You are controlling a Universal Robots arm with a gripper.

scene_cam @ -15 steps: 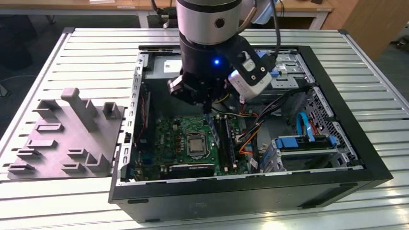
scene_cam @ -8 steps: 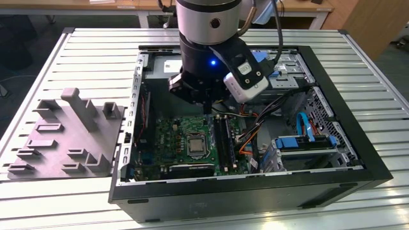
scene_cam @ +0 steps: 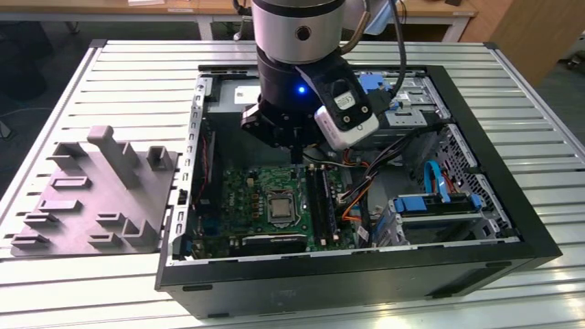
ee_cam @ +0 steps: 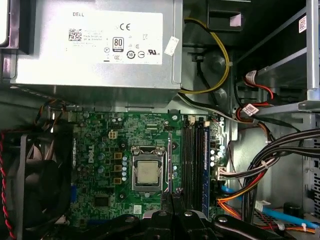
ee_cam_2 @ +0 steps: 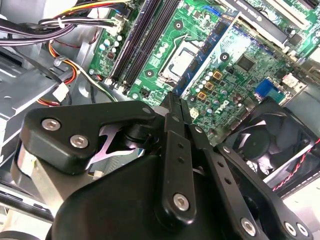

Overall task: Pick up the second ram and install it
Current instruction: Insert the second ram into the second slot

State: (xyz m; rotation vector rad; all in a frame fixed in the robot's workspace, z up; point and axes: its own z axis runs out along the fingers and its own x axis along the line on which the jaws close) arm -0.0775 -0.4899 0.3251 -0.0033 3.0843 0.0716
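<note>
My gripper (scene_cam: 294, 156) hangs inside the open computer case (scene_cam: 347, 274), a little above the far edge of the green motherboard (scene_cam: 246, 199). Its black fingers (ee_cam_2: 172, 125) are shut at the tips, and I see a ram stick between them. In both wrist views the gripper (ee_cam_2: 173, 98) (ee_cam: 172, 197) points down at the board beside the processor socket (ee_cam: 146, 171). The long black memory sockets (scene_cam: 320, 199) (ee_cam_2: 145, 42) (ee_cam: 195, 160) lie just to the exterior view's right of the gripper. The second ram is the stick held in my fingertips. Whether a stick sits in the sockets I cannot tell.
A grey moulded tray (scene_cam: 92, 199) with upright posts lies outside the case on the exterior view's left. Inside are a power supply (ee_cam: 95, 45), a fan (ee_cam_2: 270, 140), cable bundles (ee_cam: 265, 165) and blue drive brackets (scene_cam: 434, 202). The case walls hem the arm in.
</note>
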